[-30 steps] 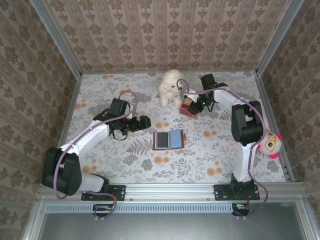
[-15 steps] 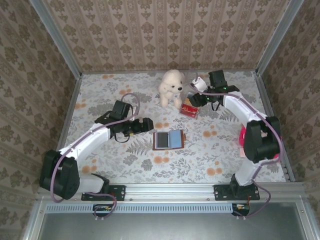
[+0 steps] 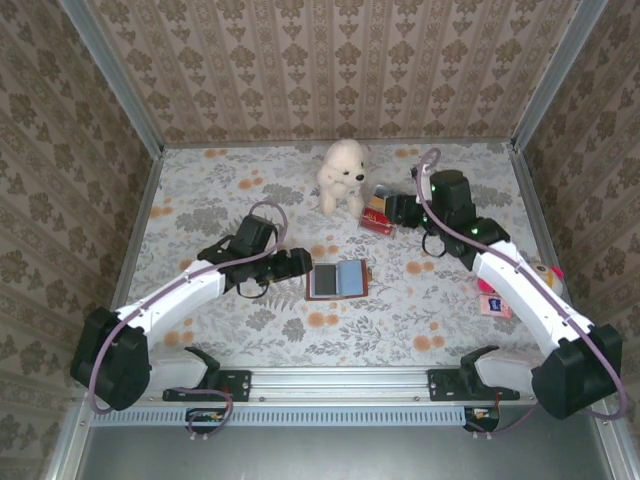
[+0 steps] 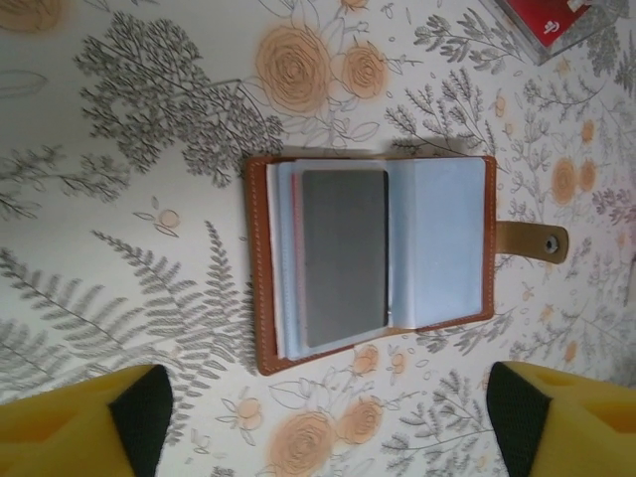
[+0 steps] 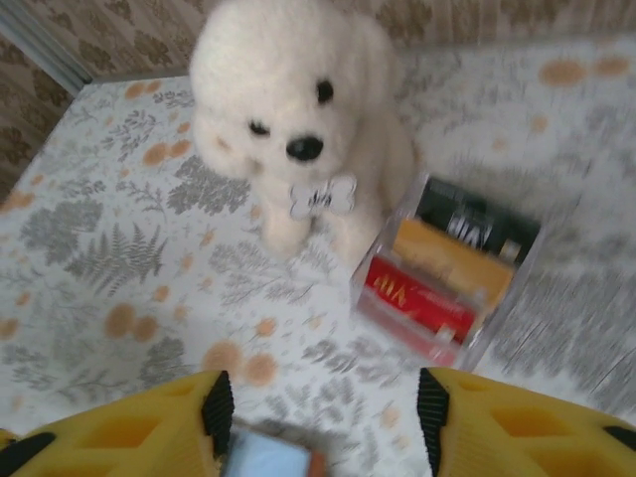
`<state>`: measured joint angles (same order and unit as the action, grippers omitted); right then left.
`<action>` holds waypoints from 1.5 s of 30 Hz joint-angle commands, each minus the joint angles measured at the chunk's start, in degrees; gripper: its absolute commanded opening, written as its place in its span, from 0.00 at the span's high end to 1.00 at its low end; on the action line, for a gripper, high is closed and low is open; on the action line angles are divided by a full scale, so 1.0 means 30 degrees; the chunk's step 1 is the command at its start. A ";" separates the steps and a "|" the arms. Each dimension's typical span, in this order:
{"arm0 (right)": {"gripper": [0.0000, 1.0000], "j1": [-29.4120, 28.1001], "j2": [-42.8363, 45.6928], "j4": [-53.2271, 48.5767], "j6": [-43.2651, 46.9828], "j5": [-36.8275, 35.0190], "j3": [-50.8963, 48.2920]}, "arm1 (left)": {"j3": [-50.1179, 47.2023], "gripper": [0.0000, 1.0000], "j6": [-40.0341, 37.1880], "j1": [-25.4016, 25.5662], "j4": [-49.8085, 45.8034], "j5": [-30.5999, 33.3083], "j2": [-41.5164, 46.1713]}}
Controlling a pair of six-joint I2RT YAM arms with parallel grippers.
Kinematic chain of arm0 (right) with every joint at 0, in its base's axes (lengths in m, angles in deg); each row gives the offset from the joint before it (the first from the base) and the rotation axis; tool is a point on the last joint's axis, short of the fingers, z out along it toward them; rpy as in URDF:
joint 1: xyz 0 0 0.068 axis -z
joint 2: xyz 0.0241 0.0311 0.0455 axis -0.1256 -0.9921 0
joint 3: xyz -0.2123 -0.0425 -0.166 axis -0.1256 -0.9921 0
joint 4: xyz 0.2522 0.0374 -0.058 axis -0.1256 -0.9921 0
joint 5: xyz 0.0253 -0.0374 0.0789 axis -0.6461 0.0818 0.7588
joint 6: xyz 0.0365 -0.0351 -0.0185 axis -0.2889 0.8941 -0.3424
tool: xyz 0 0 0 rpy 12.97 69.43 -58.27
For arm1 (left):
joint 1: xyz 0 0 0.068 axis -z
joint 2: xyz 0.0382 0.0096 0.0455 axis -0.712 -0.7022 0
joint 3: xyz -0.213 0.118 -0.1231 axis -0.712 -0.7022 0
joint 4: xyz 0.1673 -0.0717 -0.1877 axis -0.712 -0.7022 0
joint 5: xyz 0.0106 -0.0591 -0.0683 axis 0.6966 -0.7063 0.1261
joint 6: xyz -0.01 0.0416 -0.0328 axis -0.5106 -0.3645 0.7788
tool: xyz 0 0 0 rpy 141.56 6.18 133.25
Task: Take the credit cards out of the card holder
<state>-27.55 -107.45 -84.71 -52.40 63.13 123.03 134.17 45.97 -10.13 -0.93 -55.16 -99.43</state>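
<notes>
The card holder lies open on the flowered table, brown leather with light-blue lining. A grey credit card sits in its left pocket, over further sleeves. My left gripper hovers just left of the holder, open, its yellow fingers apart with bare table between them. My right gripper is at the back, beside a clear box, and open with nothing between its fingertips. A corner of the card holder shows at the bottom of the right wrist view.
A clear box with red, orange and black stripes stands next to a white plush dog at the back centre. A pink toy lies partly under the right arm. Walls close in the table on three sides.
My left gripper has moved right, up to the card holder, its jaws narrowing slightly. The right arm has risen beside the clear box and its jaws have opened wider.
</notes>
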 commanded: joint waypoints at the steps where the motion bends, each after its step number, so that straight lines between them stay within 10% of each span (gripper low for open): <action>1: 0.51 -0.1408 0.0277 -0.0900 -0.5629 -0.0364 -0.1772 | -0.0050 0.22 0.1253 0.0663 0.0788 0.0464 -0.0456; 21: 0.77 -0.7129 -0.9047 0.3108 -1.0445 0.2404 -0.1131 | 0.1247 0.79 0.2125 0.1719 0.2765 0.0567 -0.5698; 45: 0.84 -0.6773 -1.0221 0.4237 -1.0712 0.2175 -0.1580 | 0.1506 0.88 0.2213 0.1704 0.3166 0.0413 -0.7339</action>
<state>-48.49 -137.83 -72.58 -84.05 69.25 118.53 136.99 52.96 -5.19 8.99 -53.44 -121.11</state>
